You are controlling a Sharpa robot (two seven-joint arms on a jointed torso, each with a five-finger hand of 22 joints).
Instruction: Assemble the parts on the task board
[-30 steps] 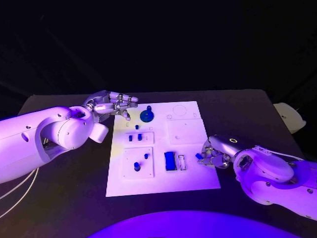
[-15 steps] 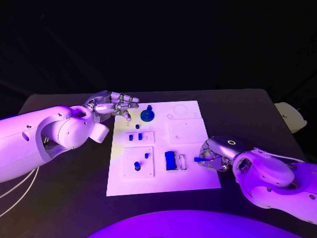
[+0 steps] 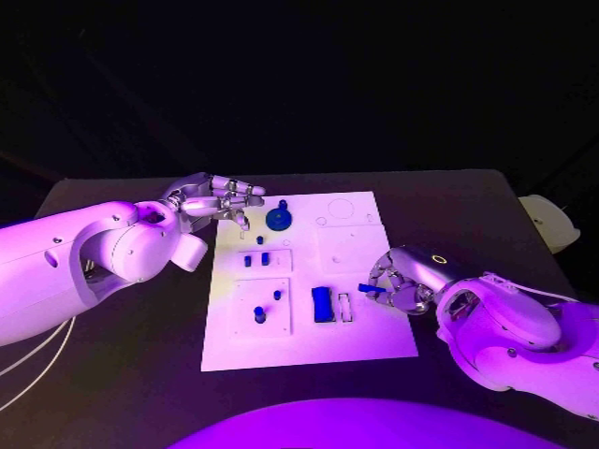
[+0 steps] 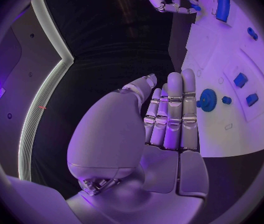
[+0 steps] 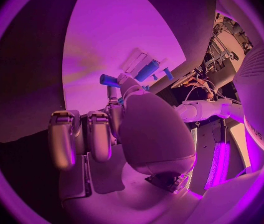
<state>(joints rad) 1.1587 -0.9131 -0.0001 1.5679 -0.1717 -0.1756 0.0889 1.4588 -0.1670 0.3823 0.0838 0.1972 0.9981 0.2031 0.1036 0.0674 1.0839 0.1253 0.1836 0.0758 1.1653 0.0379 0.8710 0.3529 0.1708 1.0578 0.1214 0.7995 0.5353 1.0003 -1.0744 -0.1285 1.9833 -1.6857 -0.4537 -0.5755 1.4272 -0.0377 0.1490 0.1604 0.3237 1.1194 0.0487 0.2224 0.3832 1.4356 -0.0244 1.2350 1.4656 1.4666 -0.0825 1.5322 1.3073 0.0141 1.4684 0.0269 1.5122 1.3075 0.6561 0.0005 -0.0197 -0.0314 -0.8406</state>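
My right hand (image 3: 401,282) pinches a small blue peg (image 3: 367,289) at the board's (image 3: 354,253) 3 o'clock edge, its other fingers curled in. My left hand (image 3: 216,198) hovers at the board's 11 o'clock corner, fingers straight, close together, holding nothing. The board is a flat white plate with recessed panels. On it I see a toothed blue gear (image 3: 278,219) and a blue block (image 3: 321,304).

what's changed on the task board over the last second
The right hand, pinching a small blue part, has moved a little up the task board, along its right edge. The left hand stayed beside the blue gear, holding nothing. The parts on the board have not moved.
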